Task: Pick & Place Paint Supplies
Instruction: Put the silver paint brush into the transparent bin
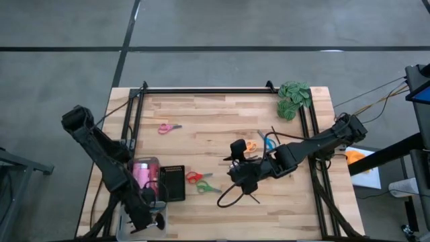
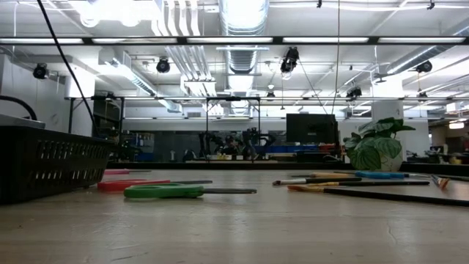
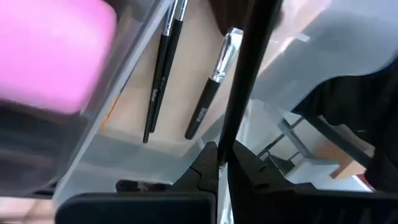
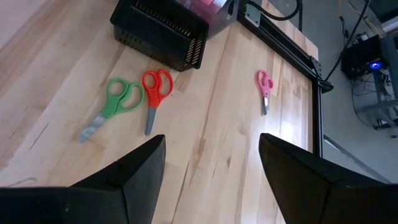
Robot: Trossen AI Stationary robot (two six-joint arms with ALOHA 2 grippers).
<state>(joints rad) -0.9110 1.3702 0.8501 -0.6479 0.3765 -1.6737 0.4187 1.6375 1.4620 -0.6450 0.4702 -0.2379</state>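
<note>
While the left gripper (image 1: 149, 218) hangs over the clear bin (image 1: 127, 225) at the table's near left corner, the high view shows the right gripper (image 1: 236, 176) out at mid-table, with red scissors (image 1: 194, 177) and green scissors (image 1: 205, 187) lying just beside a black basket (image 1: 173, 183); pink scissors (image 1: 168, 128) lie well apart toward the far side, and orange scissors (image 1: 250, 145) and a blue-handled tool (image 1: 270, 142) sit beside the right forearm, near the leafy clump (image 1: 293, 98). Low view: green scissors (image 2: 163, 191) flat in front, red scissors (image 2: 132, 185) just behind, black basket (image 2: 44, 169) at the edge, several brushes (image 2: 352, 181) flat on the wood; no gripper shows. Left wrist view: fingers pressed together on a thin dark brush (image 3: 245, 87), which stands over the bin where three more brushes (image 3: 208, 102) already lie beside a pink bottle (image 3: 53, 53). Right wrist view: fingers spread wide, empty, above bare wood, facing the green scissors (image 4: 115, 102) and red scissors (image 4: 154, 90). Judgement: left arm is at the drop-off step and should release over the bin; the right arm's next pick needs a descent squarely over a scissor handle.
</note>
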